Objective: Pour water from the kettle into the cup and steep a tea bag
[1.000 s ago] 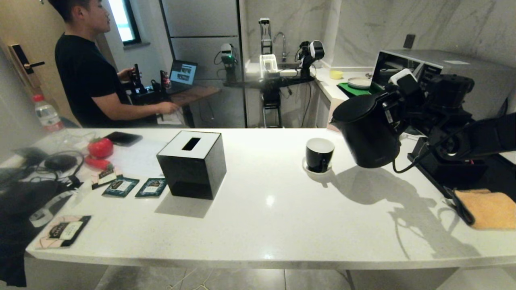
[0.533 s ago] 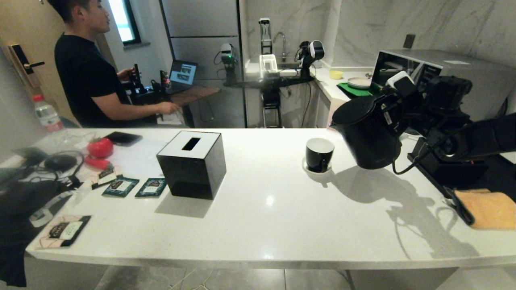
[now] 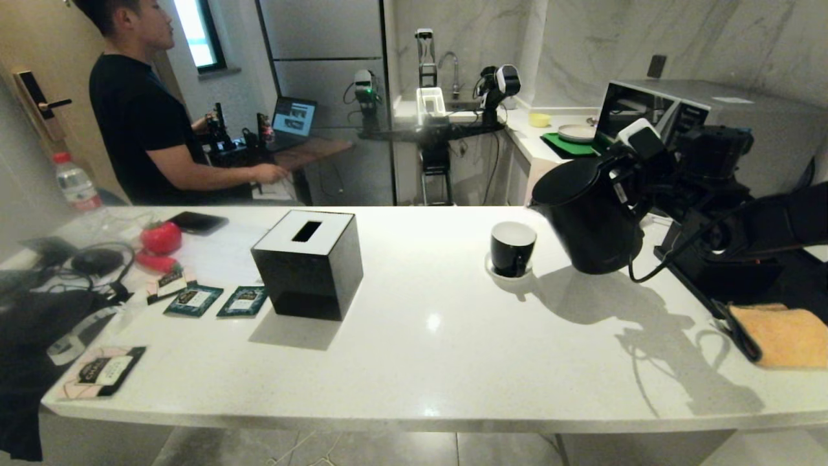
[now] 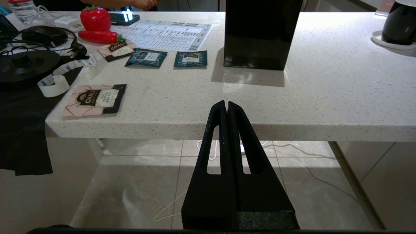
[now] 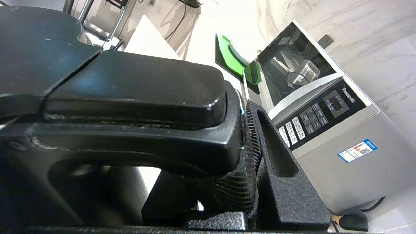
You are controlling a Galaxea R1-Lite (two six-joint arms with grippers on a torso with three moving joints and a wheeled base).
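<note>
White speckled counter [image 3: 414, 349] in a marble-walled kitchen; a person [image 3: 139, 123] stands beyond its far left end, not involved.

Cup [image 3: 512, 248]: upright on its saucer [image 3: 498, 270], right of counter centre, white interior visible, judged empty as far as can be told. No pour stream is seen.

Kettle [image 3: 592, 220]: held off the counter, tipped with its spout toward the cup. Taken from the cup, the kettle lies at about 2 o'clock in the head view; the spout tip sits just above and beside the cup's right rim, not yet over the opening. Kettle axis is leaned toward 10–11 o'clock.

Right gripper [image 3: 637, 171]: clamped on the kettle handle, at roughly 3 o'clock from the kettle body; in the wrist view a ribbed finger [image 5: 250, 162] is pressed against the handle. Judgement: the coming move turns on carrying the spout toward 9 o'clock over the cup mouth, then tipping further.

Left gripper [image 4: 226, 107]: jaws together, empty, parked higher than the counter's near edge, well apart from the cup. Right arm is plainly the nearer.

Tea bag: not located. Flat sachets [image 3: 220, 301] lie beside the tissue box [image 3: 307, 262].
</note>
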